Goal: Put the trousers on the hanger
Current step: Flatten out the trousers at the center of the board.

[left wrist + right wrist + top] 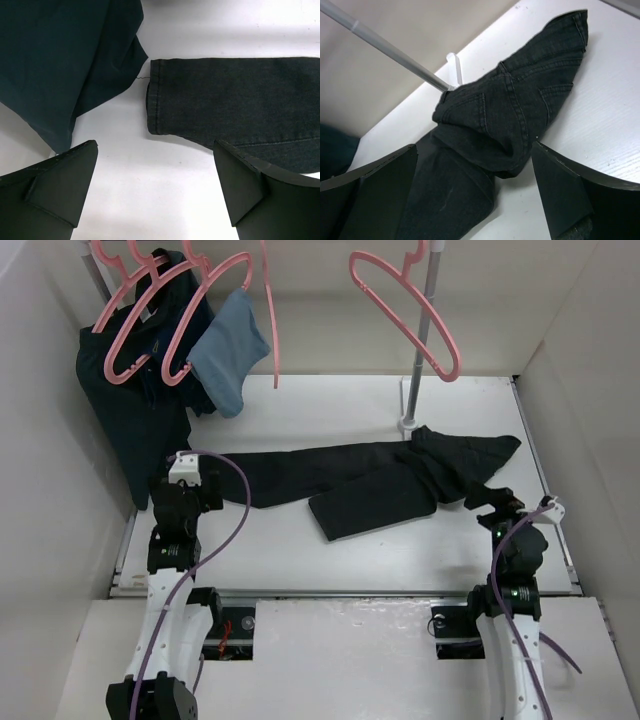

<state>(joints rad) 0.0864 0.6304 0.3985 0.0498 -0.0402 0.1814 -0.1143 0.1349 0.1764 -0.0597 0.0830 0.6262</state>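
One pair of black trousers [370,485] lies flat on the white tabletop [300,410], stretched across the middle of the top view. The waist is bunched at the right, against the foot of the single grey rail pole [424,340]. Its two legs run leftward: one reaches far to the left, the other ends shorter near the centre. In the right wrist view two stitched back pockets show on the crumpled waist part.

Along the top of the frame hang at least four pink hangers; the crowded upper-left group is hard to count exactly. The one hanger [450,370] at the upper right, beside the pole, is bare and well apart from the trousers below it. At the upper left, one dark teal garment, one navy garment [130,430] and one small light-blue cloth [232,350] hang from others of the group.

Two arms rise from the bottom edge. The left tool [155,145] has its two fingers spread wide and holds nothing. One trouser hem lies on the tabletop just beyond them, with the dark teal garment just beside it at the upper left of that view. The right tool [475,146] is likewise spread wide and empty, poised near the waist end of the trousers without touching it.
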